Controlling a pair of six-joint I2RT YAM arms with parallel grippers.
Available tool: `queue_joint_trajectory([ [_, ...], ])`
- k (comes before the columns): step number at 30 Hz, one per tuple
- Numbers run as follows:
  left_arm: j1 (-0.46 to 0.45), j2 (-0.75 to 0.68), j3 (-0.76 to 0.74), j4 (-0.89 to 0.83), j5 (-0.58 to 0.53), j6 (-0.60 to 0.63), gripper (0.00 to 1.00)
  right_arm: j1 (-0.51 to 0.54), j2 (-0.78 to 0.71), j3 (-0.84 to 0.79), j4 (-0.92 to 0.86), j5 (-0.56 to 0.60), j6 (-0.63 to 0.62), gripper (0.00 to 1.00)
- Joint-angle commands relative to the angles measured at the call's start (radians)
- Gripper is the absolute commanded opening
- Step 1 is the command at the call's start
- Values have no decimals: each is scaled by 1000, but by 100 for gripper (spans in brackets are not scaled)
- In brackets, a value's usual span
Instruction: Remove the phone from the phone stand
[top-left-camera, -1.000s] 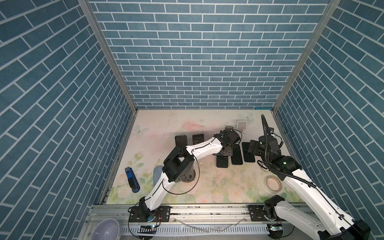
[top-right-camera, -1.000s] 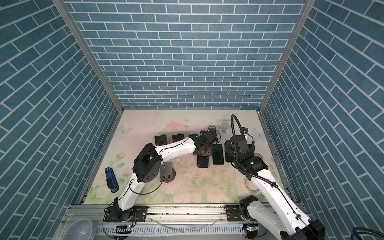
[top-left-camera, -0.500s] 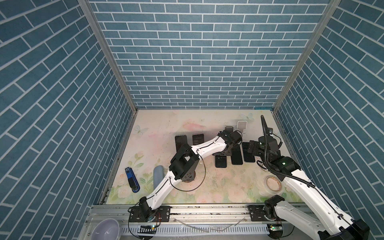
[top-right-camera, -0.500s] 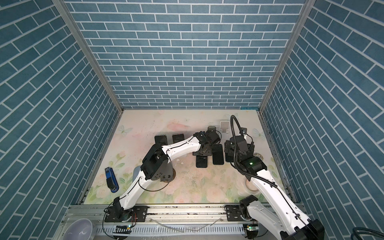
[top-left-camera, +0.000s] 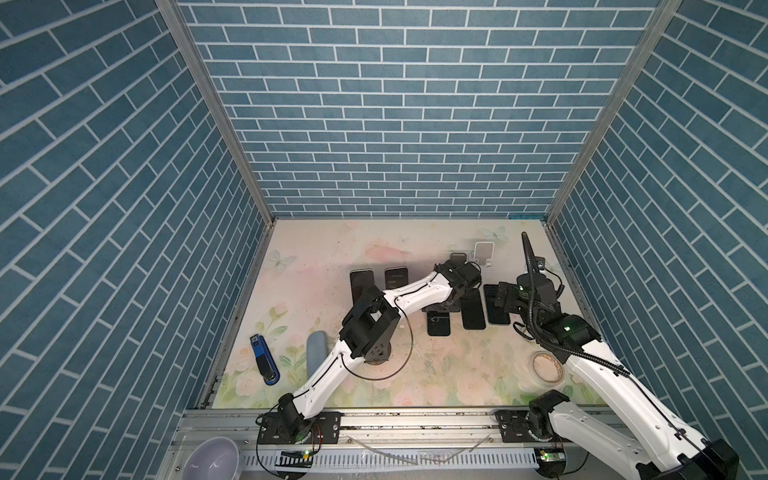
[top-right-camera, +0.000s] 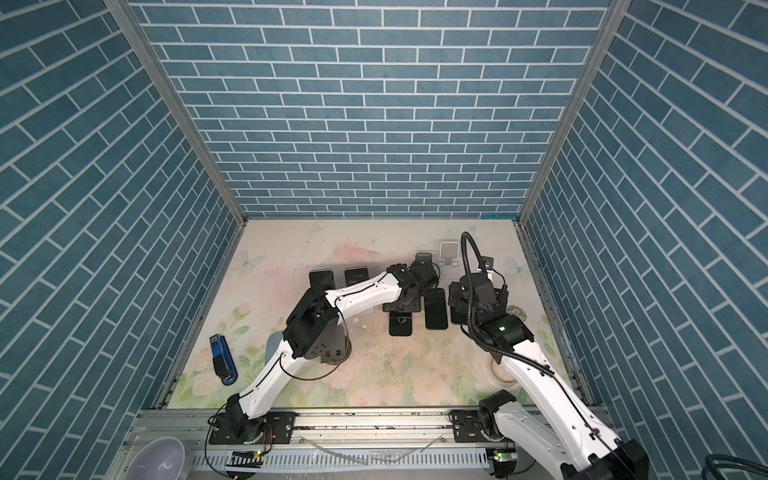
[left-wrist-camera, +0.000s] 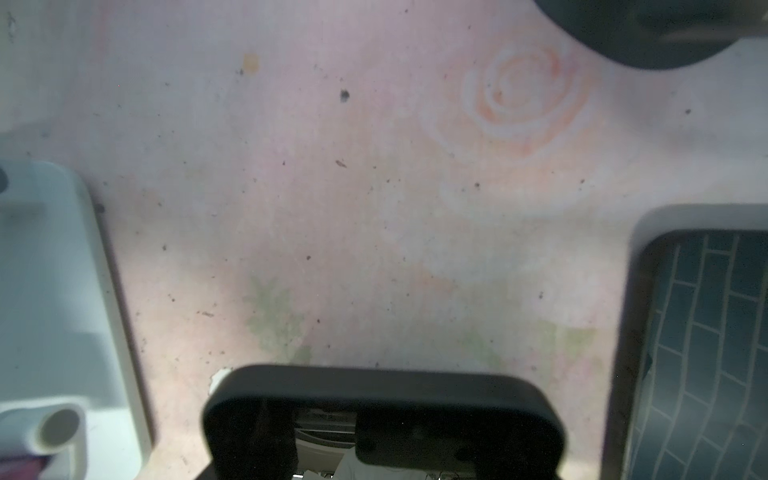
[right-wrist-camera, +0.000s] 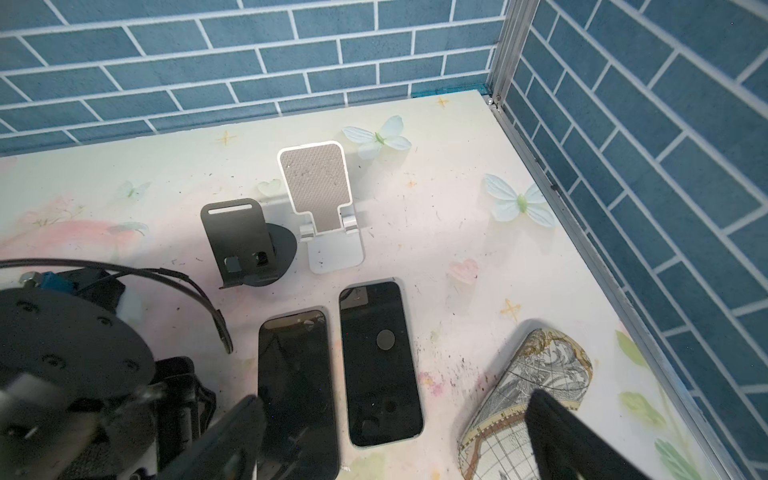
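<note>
while two black phones (right-wrist-camera: 380, 359) lie flat on the floral table (right-wrist-camera: 436, 216) just in front of the empty white folding phone stand (right-wrist-camera: 322, 208), the left tool (top-left-camera: 446, 305), holding a dark phone, is low beside them; the right tool (right-wrist-camera: 395, 436) gapes above them.

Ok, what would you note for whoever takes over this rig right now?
Left pincer: shut on a dark phone, low over the table beside the flat phones.
Right pincer: open, empty, hovering over the flat phones.
Black stand and white stand: both empty.
Done: the phone is off its stand.
Left: set it down and release.
</note>
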Motion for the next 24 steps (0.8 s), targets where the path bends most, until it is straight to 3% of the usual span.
queue_joint_trajectory([
  [1,12,41,23,-15,-10,-12,57,-3,-15,-21,14,-7,-17,98],
  [24,26,61,-21,8,20,-15,72,-3,-43,-47,30,-34,10,99],
])
